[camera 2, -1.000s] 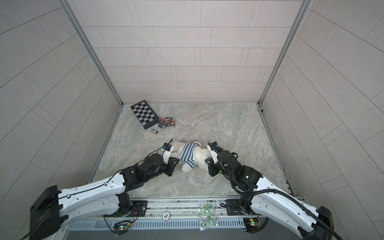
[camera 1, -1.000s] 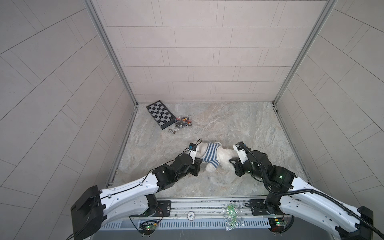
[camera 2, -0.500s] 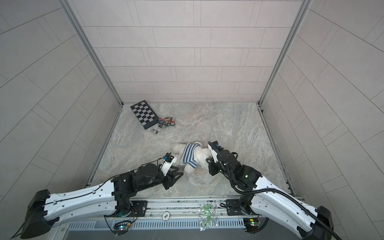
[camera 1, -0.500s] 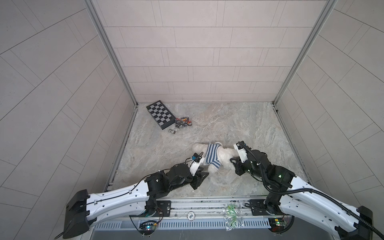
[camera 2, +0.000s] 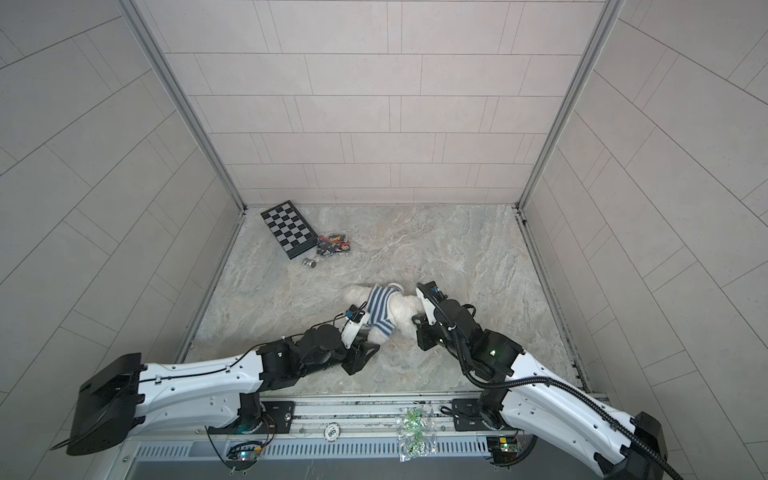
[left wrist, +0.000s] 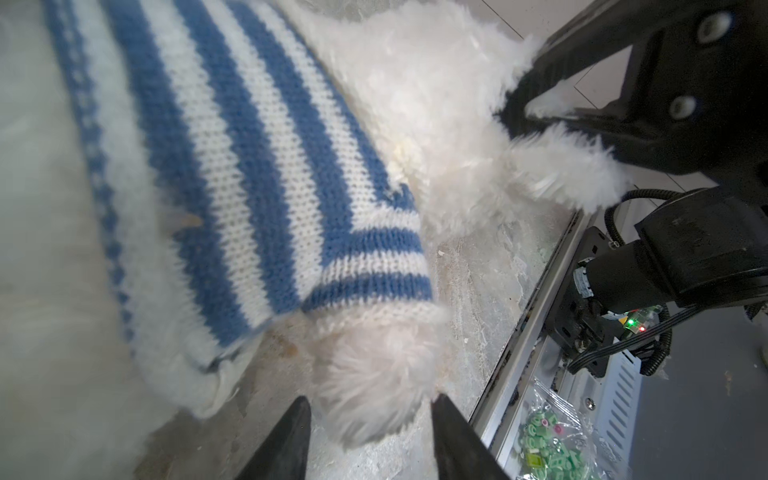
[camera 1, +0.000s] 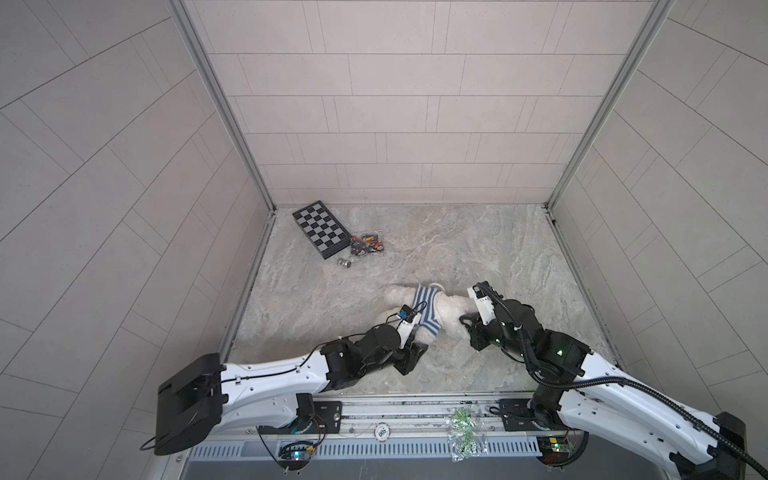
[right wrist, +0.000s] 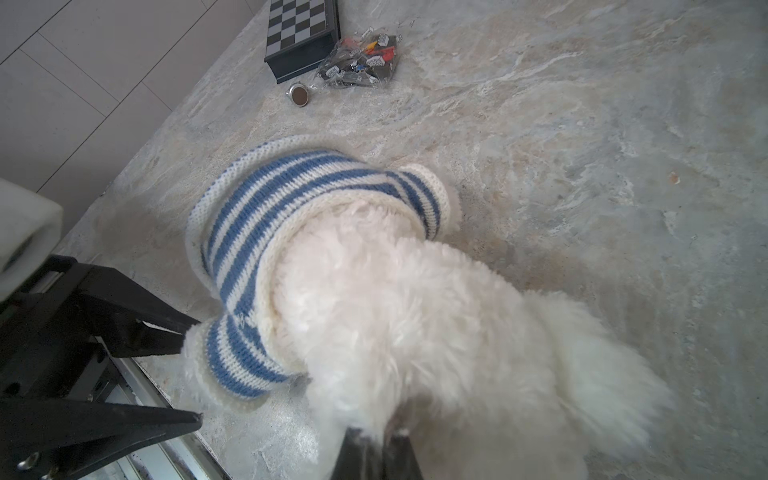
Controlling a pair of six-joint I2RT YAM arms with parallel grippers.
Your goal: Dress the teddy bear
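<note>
The teddy bear [camera 1: 452,309] [camera 2: 402,309] lies on the marble table in both top views, a blue-and-white striped shirt [camera 1: 428,305] [camera 2: 380,311] around its body. One fluffy paw [left wrist: 374,374] sticks out of a sleeve. My left gripper [left wrist: 370,405] [camera 1: 415,353] is open, its fingertips [left wrist: 299,409] on either side of that paw with small gaps. My right gripper [right wrist: 376,436] [camera 1: 467,326] is shut on the bear's white fur at the end away from the shirt's hem. The bear's face is hidden.
A folded chessboard [camera 1: 320,228] sits at the back left, with a clear bag of small parts [camera 1: 365,245] and a small metal disc [camera 1: 344,262] beside it. A bag of green pieces [camera 1: 463,428] lies on the front rail. Walls close in three sides.
My left gripper has pulled back from the bear's far-left side toward the front edge and opened wider, now straddling the sleeve paw. The right gripper has held still on the fur.
</note>
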